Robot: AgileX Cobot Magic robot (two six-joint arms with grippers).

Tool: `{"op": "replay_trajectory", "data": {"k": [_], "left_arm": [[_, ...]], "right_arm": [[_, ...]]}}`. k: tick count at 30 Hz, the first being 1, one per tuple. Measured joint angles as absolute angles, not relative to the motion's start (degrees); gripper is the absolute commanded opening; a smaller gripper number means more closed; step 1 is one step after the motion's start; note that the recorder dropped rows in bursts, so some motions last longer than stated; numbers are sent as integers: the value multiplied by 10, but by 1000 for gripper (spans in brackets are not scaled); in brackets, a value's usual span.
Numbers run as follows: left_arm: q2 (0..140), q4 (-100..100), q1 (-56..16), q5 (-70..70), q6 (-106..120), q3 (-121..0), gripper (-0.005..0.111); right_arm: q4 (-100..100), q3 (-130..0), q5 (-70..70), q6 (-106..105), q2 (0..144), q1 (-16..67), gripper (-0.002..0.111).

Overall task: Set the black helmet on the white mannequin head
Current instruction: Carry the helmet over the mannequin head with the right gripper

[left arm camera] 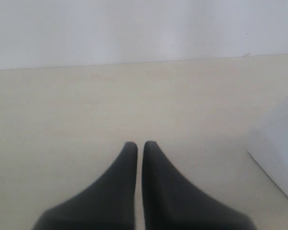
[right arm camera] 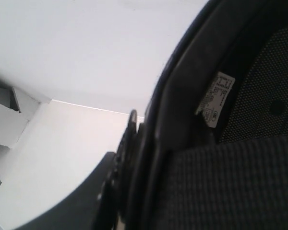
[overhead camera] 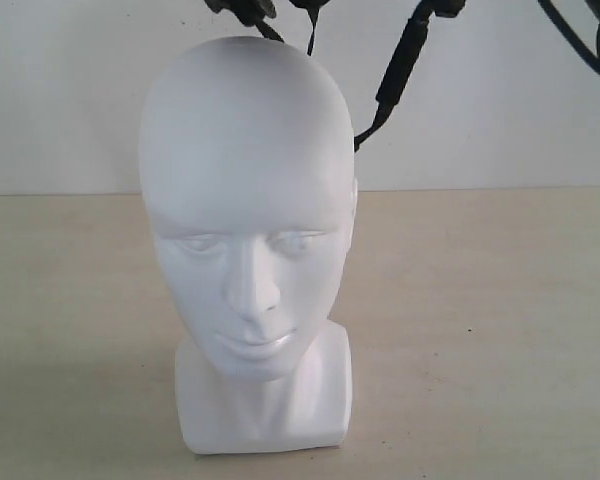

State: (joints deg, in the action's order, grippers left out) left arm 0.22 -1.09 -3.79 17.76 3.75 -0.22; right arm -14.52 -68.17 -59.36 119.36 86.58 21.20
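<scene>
- Right pincer [right arm camera: 134, 187] clamped on black helmet [right arm camera: 192, 62] rim; left pincer [left arm camera: 139, 146] together, empty.
- Straps [overhead camera: 395, 70] at top edge of frame, above white mannequin head [overhead camera: 245, 200], centre-left.
- Centre over crown, lower level, keep straps clear.

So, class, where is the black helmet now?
The black helmet hangs above the white mannequin head, mostly beyond the exterior view's top edge; only its straps show, dangling by the crown.
</scene>
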Motion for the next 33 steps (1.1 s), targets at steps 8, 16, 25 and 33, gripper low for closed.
{"op": "replay_trajectory", "data": {"k": [8, 16, 25, 33], "left_arm": [[2, -11, -38, 178, 38, -2, 4], [2, -11, -38, 178, 38, -2, 4], [2, -11, -38, 178, 38, -2, 4], [2, -11, -38, 178, 38, -2, 4]], "right_arm": [[-126, -708, -591, 1186, 866, 230, 0], [-112, -708, -544, 1153, 869, 286, 0], [-88, -708, -529, 1104, 873, 318, 0], [-71, -708, -527, 1081, 893, 359, 0]]}}
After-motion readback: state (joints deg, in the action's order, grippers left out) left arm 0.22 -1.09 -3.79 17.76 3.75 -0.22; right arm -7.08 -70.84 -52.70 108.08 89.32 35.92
